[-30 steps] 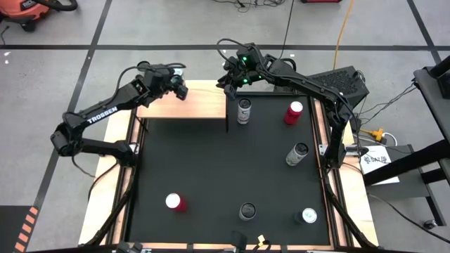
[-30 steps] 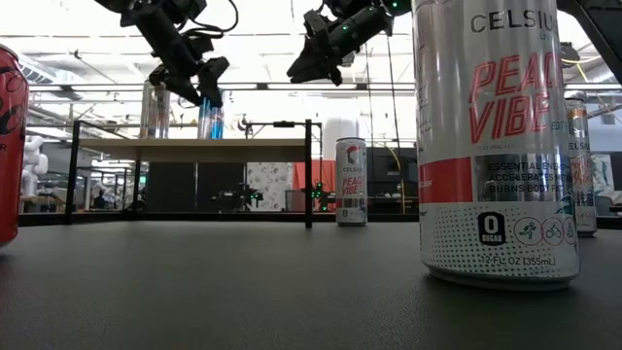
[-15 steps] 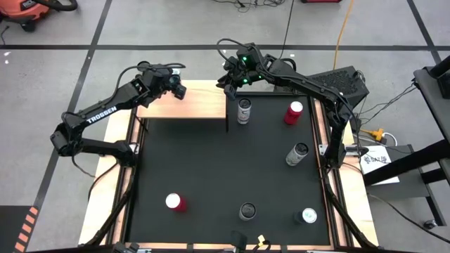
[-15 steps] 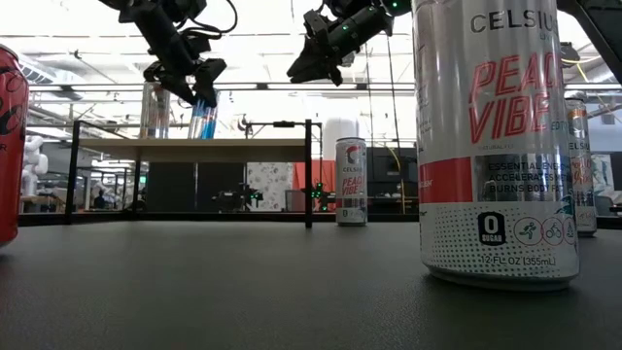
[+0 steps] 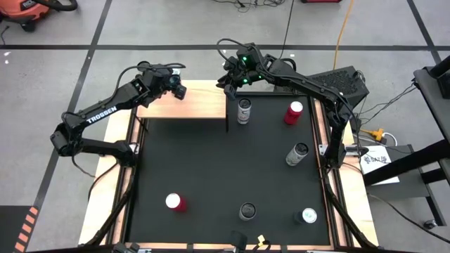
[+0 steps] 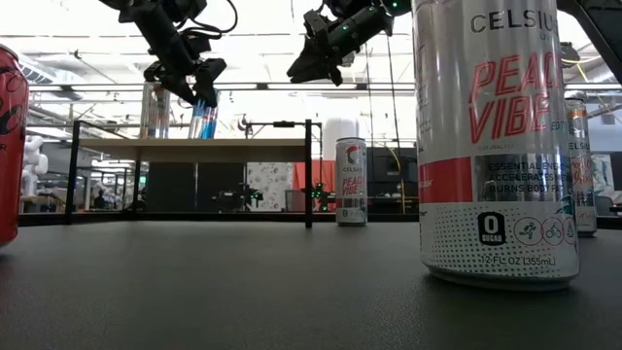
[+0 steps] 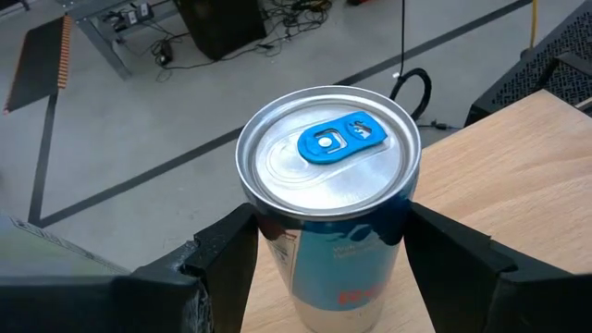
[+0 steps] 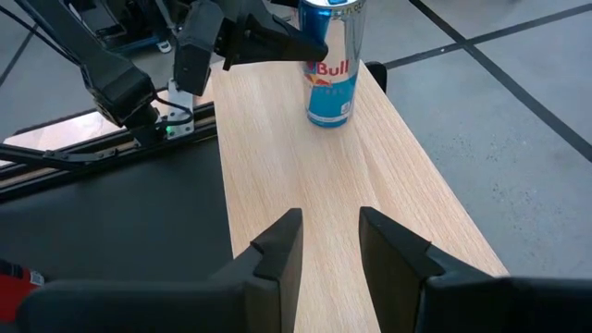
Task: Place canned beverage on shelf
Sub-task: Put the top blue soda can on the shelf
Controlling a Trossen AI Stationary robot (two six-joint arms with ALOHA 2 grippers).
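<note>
A blue and silver canned beverage stands on the shelf, a pale wooden board on black legs at the table's far left. My left gripper is shut on it. In the right wrist view the same can shows with its base on the board. My right gripper hovers above the shelf's right end. Its fingers stand slightly apart with nothing between them. In the low view both grippers hang above the shelf. My left gripper pinches the can's upper wall, just below the rim, between its two fingers, one on each side. The fingers slant downward from the table's left. The can leans a little, and its base is on the shelf board.
Several more cans stand on the black table: a silver one just right of the shelf, a red one, one at the right and three near the front edge. The table's middle is bare.
The can in my left gripper has tipped a little. In the low view it stood upright a second ago and now leans, its base still on the shelf. My right gripper has kept still.
</note>
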